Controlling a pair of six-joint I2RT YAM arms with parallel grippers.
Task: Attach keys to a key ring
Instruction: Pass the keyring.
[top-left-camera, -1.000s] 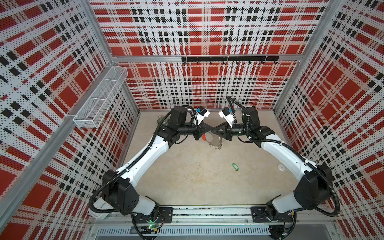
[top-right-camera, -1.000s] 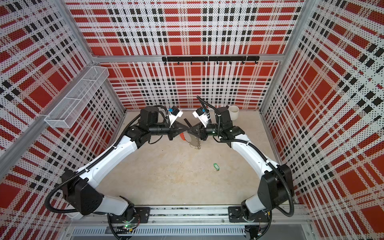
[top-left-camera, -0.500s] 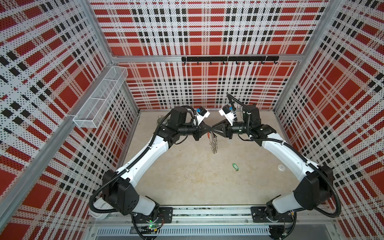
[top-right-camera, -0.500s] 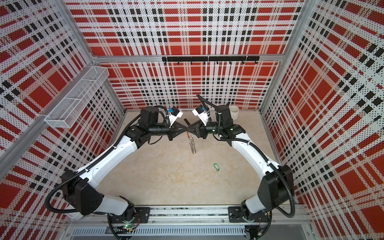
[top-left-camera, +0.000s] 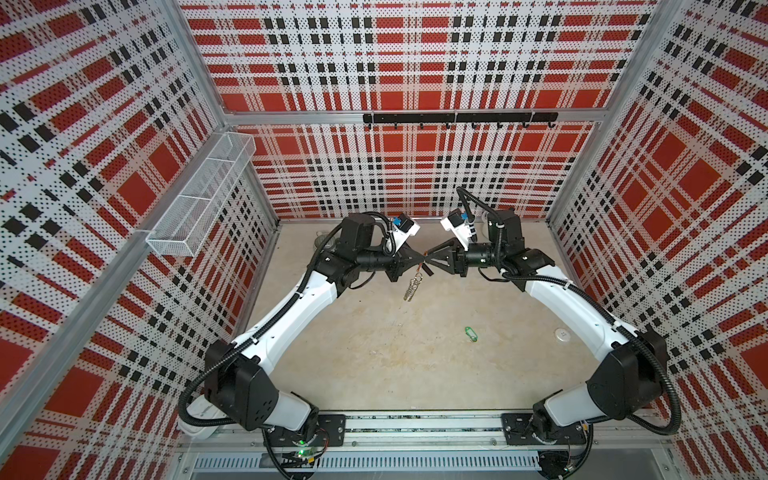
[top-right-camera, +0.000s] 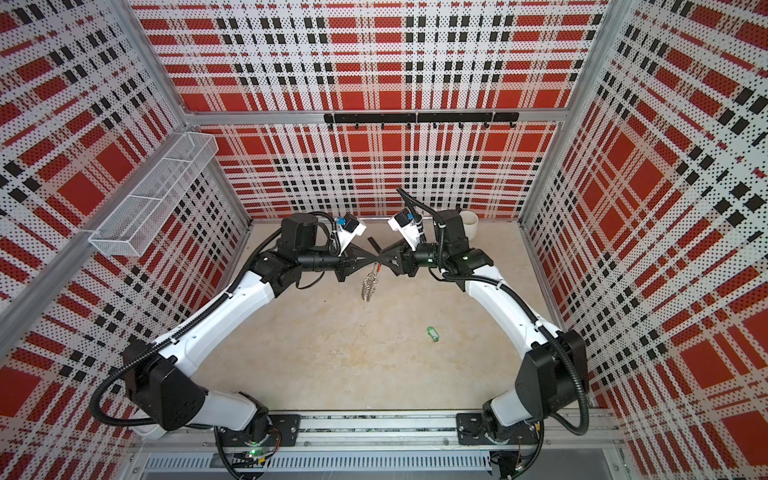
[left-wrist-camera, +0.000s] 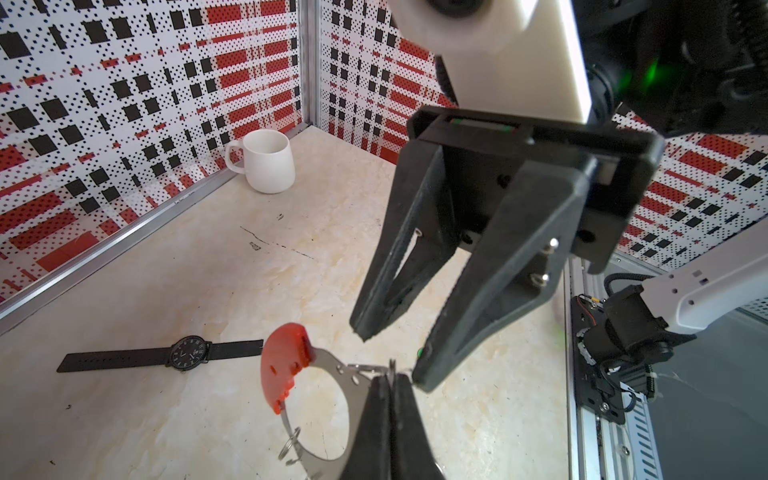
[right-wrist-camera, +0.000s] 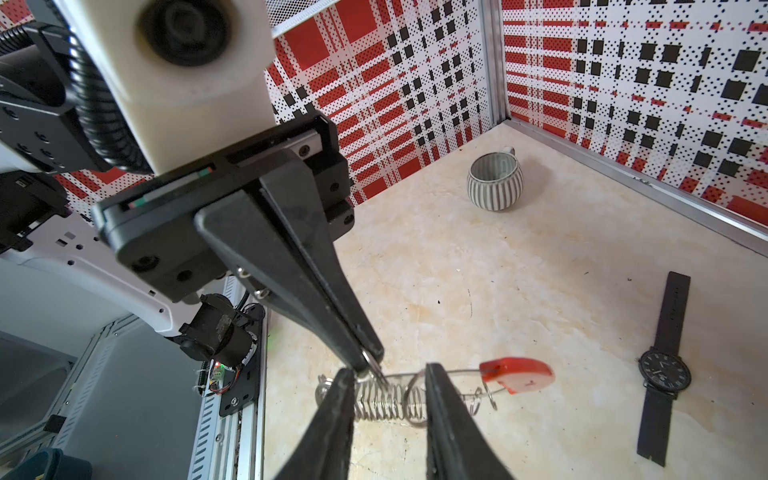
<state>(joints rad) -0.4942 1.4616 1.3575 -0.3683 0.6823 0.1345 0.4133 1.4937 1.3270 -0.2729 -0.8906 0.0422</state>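
Note:
The key ring (top-left-camera: 412, 286) (top-right-camera: 369, 286) hangs in the air at the back of the table, a grey metal loop (left-wrist-camera: 328, 365) with a red segment (left-wrist-camera: 284, 361) (right-wrist-camera: 515, 374) and a fringe of small silver rings (right-wrist-camera: 395, 401). My left gripper (top-left-camera: 420, 264) (top-right-camera: 374, 262) (left-wrist-camera: 390, 376) (right-wrist-camera: 370, 357) is shut on its upper edge. Facing it tip to tip, my right gripper (top-left-camera: 428, 262) (top-right-camera: 380, 262) (right-wrist-camera: 390, 372) (left-wrist-camera: 392, 355) stands open, its fingers on either side of the silver rings without clamping them. The green key tag (top-left-camera: 471, 333) (top-right-camera: 432, 333) lies alone on the table, nearer the front and to the right.
A black wristwatch (left-wrist-camera: 187, 352) (right-wrist-camera: 665, 374) lies flat below the grippers. A white mug (left-wrist-camera: 268, 160) (top-right-camera: 468, 224) stands in the back right corner, a striped cup (right-wrist-camera: 494, 180) at the back left. A small white disc (top-left-camera: 562, 333) lies by the right arm. A wire basket (top-left-camera: 203, 195) hangs on the left wall.
My right gripper has opened and let go of the key ring. The ring has swung from spread between both grippers to hanging edge-on from the left gripper.

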